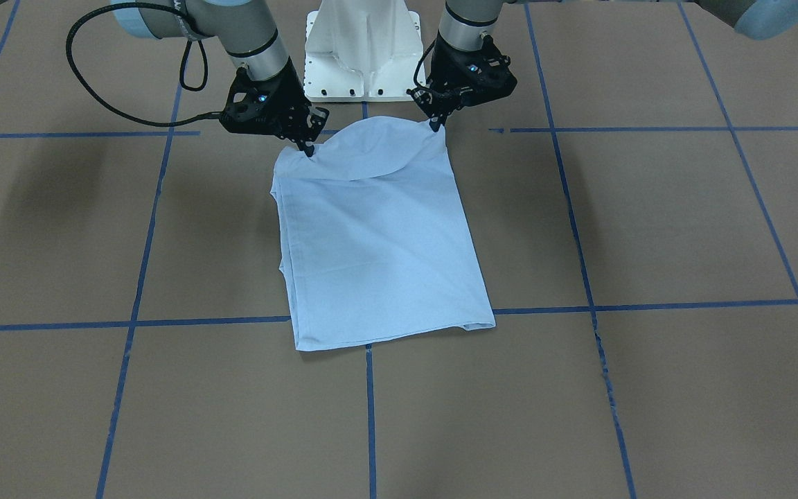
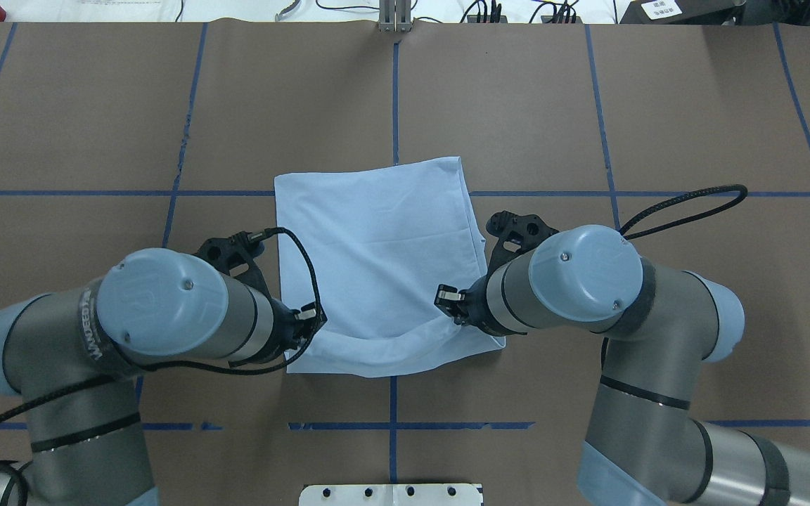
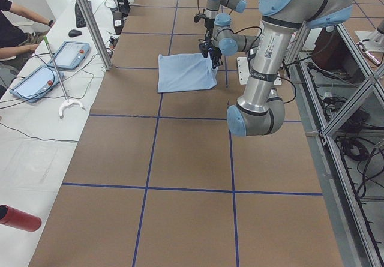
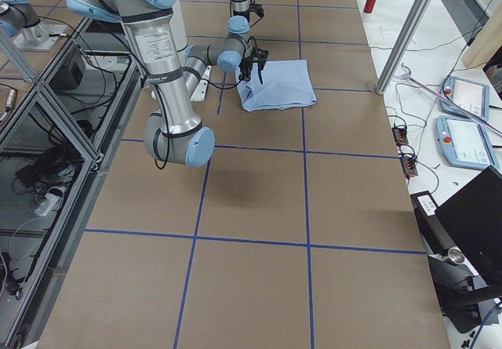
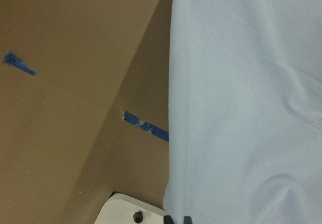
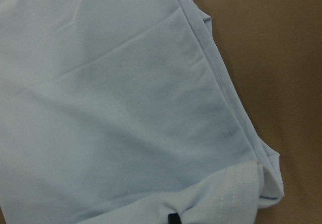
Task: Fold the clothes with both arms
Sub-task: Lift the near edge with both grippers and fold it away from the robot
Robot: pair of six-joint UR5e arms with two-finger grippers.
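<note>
The pale blue T-shirt (image 1: pixel 378 242) lies folded into a rectangle in the middle of the brown table, its print hidden. The edge nearest the robot is lifted into a curved flap. My left gripper (image 1: pixel 434 125) is shut on that edge's corner on the robot's left; the overhead view shows it too (image 2: pixel 310 316). My right gripper (image 1: pixel 309 147) is shut on the other near corner and also shows from overhead (image 2: pixel 447 299). The far edge of the shirt (image 2: pixel 370 172) rests flat. Both wrist views show shirt fabric (image 5: pixel 241 108) (image 6: pixel 126 108).
The white pedestal base (image 1: pixel 363 48) stands just behind the grippers. Blue tape lines (image 1: pixel 371 409) cross the brown table. In the exterior left view an operator, tablets (image 3: pixel 73 54) and a red bottle (image 3: pixel 18 218) are on the side bench, with a metal post (image 3: pixel 90 21) at the table edge.
</note>
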